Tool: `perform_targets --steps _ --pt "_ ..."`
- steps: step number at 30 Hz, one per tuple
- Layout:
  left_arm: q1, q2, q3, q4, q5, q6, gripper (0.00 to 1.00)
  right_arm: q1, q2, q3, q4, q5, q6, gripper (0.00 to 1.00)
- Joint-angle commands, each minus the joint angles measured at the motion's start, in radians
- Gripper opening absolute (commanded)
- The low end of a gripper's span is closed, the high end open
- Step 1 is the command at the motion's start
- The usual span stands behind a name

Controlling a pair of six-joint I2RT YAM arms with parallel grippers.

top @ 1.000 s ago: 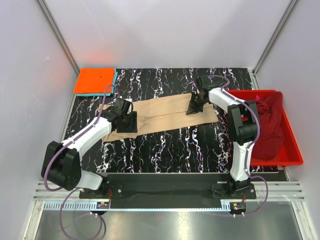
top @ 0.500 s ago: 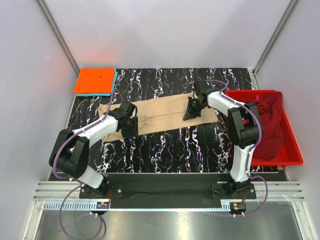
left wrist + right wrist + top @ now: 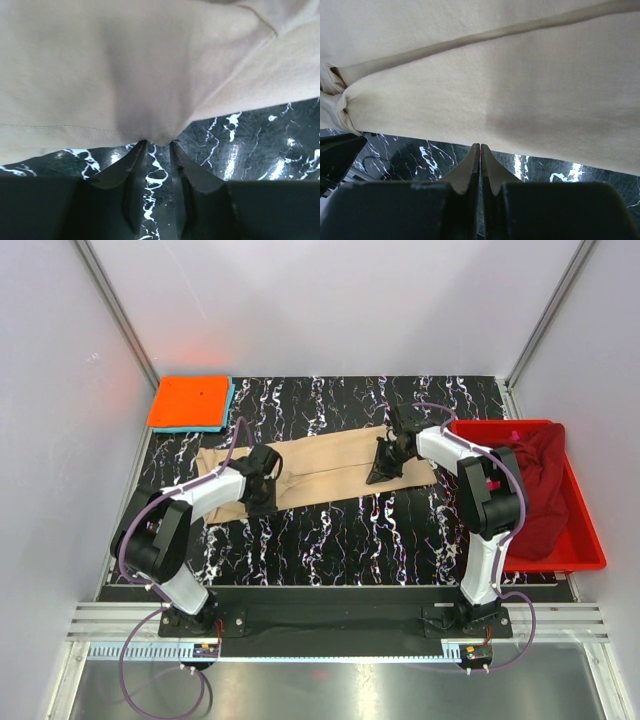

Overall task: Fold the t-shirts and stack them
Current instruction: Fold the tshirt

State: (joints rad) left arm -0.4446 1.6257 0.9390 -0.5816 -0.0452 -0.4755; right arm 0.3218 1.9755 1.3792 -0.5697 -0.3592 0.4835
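Note:
A tan t-shirt (image 3: 320, 465) lies folded into a long strip across the black marbled table. My left gripper (image 3: 265, 483) is at the strip's near edge on the left. In the left wrist view the jaws (image 3: 156, 145) stand narrowly apart with the puckered tan hem (image 3: 150, 65) pinched at their tips. My right gripper (image 3: 381, 468) is at the near edge on the right. In the right wrist view its jaws (image 3: 480, 146) are pressed together on the cloth's edge (image 3: 495, 85). An orange t-shirt (image 3: 188, 402) lies folded on a light blue one (image 3: 230, 400) at the far left.
A red plastic bin (image 3: 585, 530) stands at the right edge and holds a crumpled maroon t-shirt (image 3: 535, 490). White walls enclose the table on three sides. Marbled tabletop (image 3: 340, 530) shows between the strip and the arm bases.
The left arm's elbow has swung in towards the table's left edge while its gripper stayed at the shirt's near edge. The right gripper has moved slightly nearer, to the strip's near edge.

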Motion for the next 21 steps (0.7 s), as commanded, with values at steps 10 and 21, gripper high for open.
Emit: perform_targets --steps 10,21 --pt "-0.023 0.013 0.061 0.031 -0.077 -0.006 0.05 0.006 -0.073 -0.026 0.034 -0.020 0.007 0.07" --pt "-0.032 -0.021 0.191 -0.061 -0.143 0.038 0.00 0.006 -0.075 -0.032 0.040 -0.023 0.015 0.06"
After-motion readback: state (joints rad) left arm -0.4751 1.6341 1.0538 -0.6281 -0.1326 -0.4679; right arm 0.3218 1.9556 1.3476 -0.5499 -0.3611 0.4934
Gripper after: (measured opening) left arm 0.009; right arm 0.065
